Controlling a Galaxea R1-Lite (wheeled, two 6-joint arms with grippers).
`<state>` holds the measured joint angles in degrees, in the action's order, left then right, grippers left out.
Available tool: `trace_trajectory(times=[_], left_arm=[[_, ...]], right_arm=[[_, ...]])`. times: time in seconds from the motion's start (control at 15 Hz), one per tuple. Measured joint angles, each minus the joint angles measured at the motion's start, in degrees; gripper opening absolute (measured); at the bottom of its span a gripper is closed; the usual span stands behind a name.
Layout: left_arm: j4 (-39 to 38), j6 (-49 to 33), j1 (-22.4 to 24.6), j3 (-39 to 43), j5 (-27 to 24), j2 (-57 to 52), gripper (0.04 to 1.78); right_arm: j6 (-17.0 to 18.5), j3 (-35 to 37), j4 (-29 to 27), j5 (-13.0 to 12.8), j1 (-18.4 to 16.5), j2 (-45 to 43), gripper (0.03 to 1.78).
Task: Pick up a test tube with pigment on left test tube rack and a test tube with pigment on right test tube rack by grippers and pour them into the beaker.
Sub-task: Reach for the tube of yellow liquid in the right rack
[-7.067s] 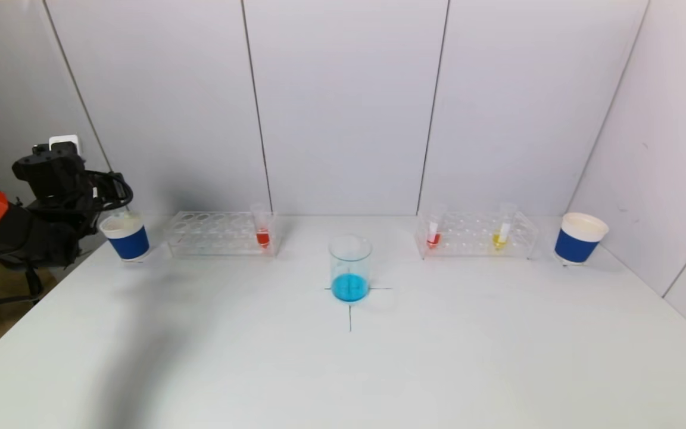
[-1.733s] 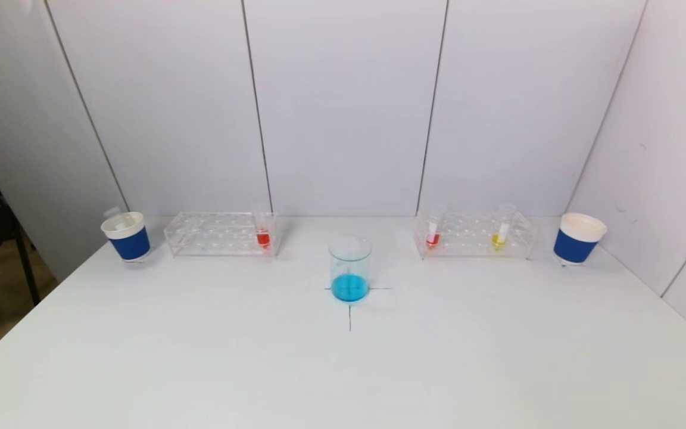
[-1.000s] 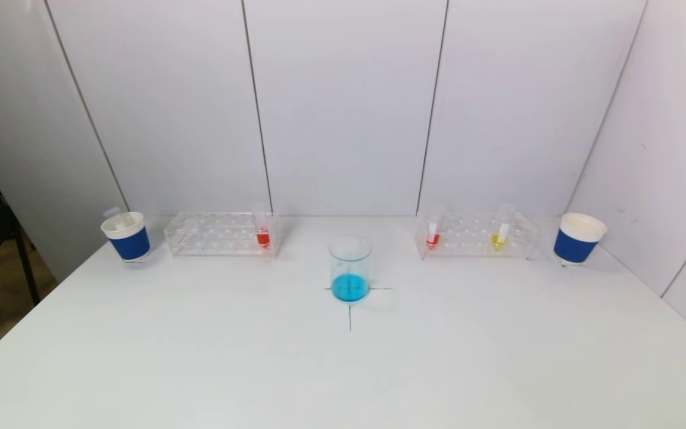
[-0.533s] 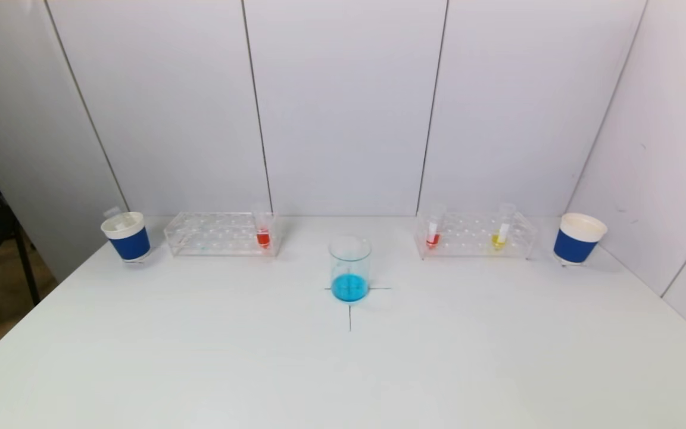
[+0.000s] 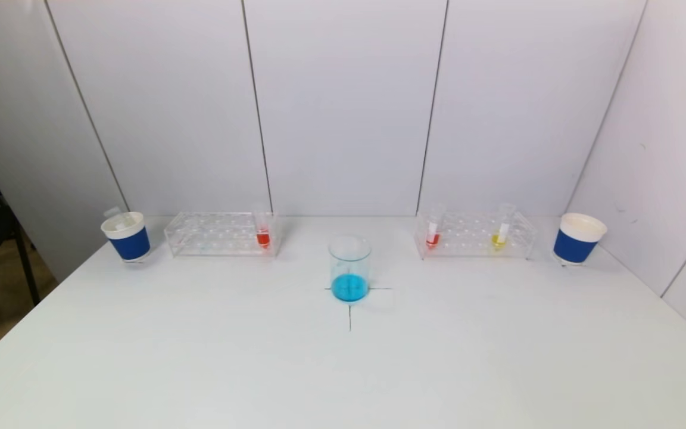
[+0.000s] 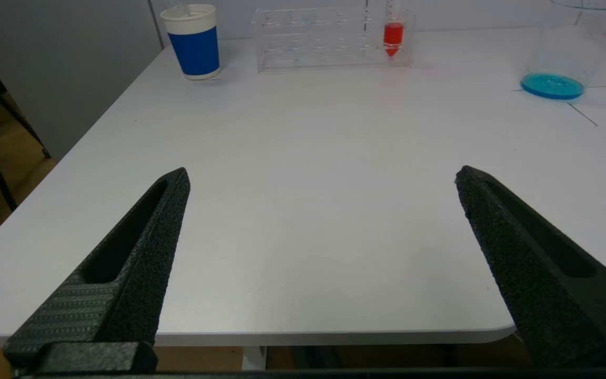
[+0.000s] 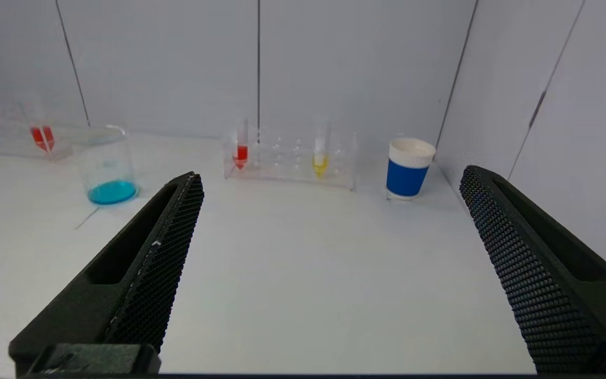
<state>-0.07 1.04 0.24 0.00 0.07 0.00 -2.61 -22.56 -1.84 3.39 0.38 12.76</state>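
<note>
2 claws gape wide, empty: left claw (image 6: 321, 176) at table (image 5: 200, 357) near edge; right claw (image 7: 332, 176) seemingly likewise.

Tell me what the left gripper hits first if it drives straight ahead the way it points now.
Nothing nearby: the open left gripper faces bare table. Far ahead stands the left test tube rack, roughly in line, though depth is hard to judge.

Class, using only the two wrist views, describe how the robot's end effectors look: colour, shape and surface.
Left end effector: two black, wedge-shaped fingers tapering to tips, each with a long slot and rough, grainy inner pads. Right end effector: same black slotted fingers, but pads carry a fine honeycomb mesh. No cables or markings visible.
</note>
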Motion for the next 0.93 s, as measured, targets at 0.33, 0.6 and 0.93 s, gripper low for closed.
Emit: trace_trajectory(times=[0.33,0.6,0.93], left_arm=[[0.0,0.0,0.0,0.0,0.0,0.0,1.76],[0.0,0.0,0.0,0.0,0.0,0.0,1.76],[0.0,0.0,0.0,0.0,0.0,0.0,1.76]], right_arm=[[0.0,-16.3,3.4,0.2,0.1,22.5,1.77],[0.5,-19.5,12.9,-0.2,0.7,38.6,1.77],[1.2,-17.3,30.6,-2.5,2.6,56.6,1.77]])
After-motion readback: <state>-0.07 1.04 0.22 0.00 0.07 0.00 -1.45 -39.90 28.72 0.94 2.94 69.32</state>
